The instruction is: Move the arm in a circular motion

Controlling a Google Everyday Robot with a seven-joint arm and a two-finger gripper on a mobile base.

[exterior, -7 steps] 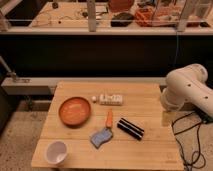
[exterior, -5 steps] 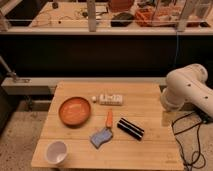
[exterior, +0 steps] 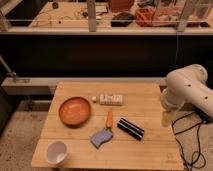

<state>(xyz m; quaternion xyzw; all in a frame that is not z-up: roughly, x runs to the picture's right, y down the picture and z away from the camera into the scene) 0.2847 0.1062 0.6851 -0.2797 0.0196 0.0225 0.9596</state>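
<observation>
Rigid, heavy-looking arm (exterior: 187,90) holds gripper (exterior: 167,119) just off table (exterior: 147,155) edge; gripper state: can't tell. Prob. nothing to grasp.

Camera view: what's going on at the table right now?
The arm sits at the right edge of the wooden table, touching none of the things on it. Its claw, the tan tip, is raised beside that edge. The orange bowl, white cup, blue tool with an orange handle and black case lie on the tabletop, apart from the arm.
</observation>
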